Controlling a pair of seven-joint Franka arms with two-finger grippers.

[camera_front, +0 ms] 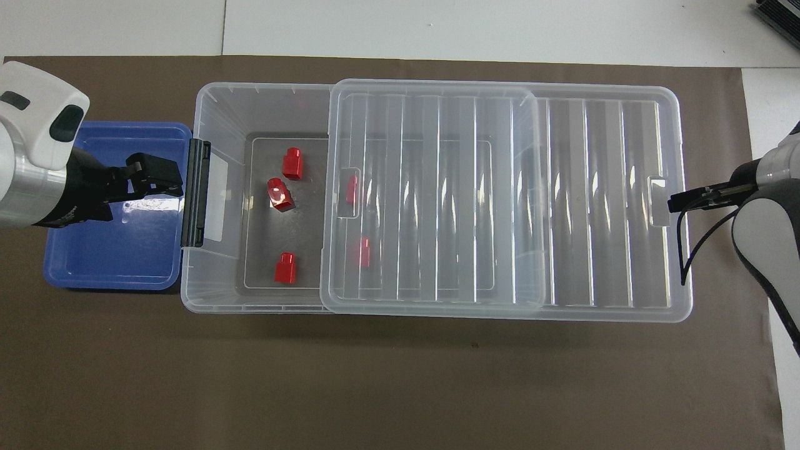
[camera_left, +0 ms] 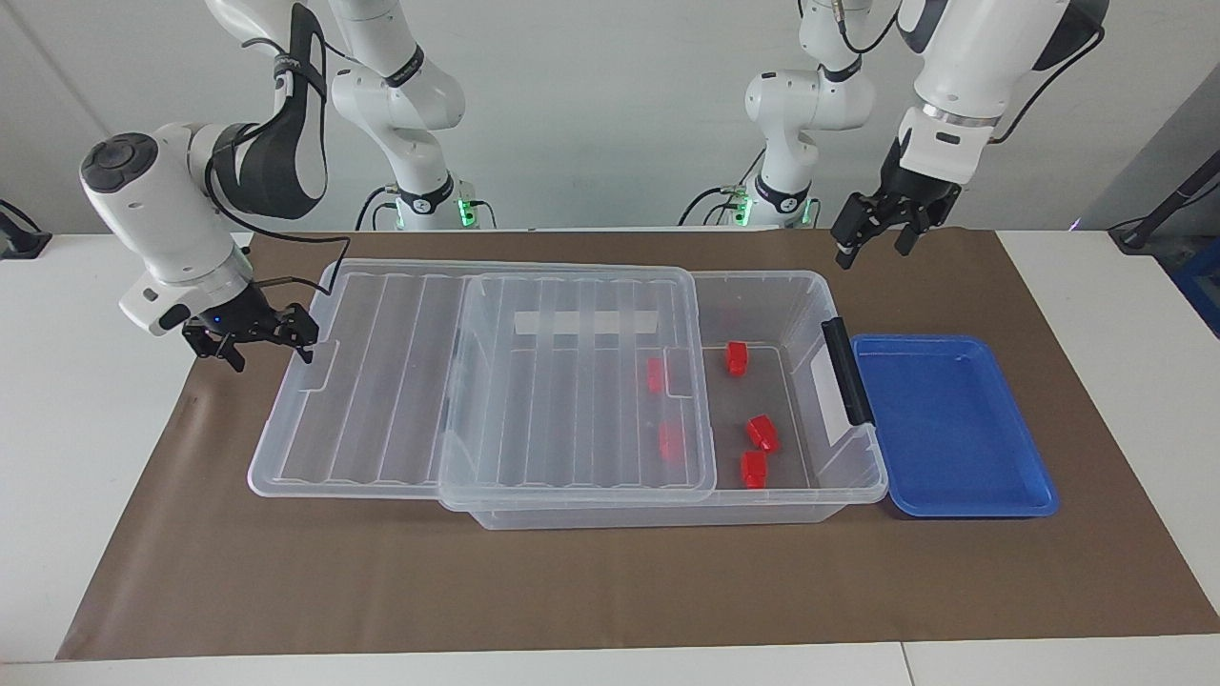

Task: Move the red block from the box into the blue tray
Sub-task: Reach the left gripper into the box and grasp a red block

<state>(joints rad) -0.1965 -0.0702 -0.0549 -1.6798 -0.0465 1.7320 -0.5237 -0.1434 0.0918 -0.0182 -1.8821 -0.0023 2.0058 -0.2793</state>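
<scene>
Facing view: left gripper (camera_left: 879,235) hangs empty, fingers apart, above the brown mat near the blue tray (camera_left: 953,495); right gripper (camera_left: 255,341), also spread and empty, sits beside the slid lid (camera_left: 381,381) at the right arm's end.

The left hand (camera_left: 875,236) (camera_front: 145,178) hangs raised near the surface's left-arm end, fingers apart and empty. The right hand (camera_left: 255,341) (camera_front: 694,200) hovers low toward the right-arm end, fingers apart.

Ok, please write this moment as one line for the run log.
lid: slid partly off box | red blocks: five in box, three uncovered | blue tray: no block | left gripper: above table by box | right gripper: at lid edge
</scene>
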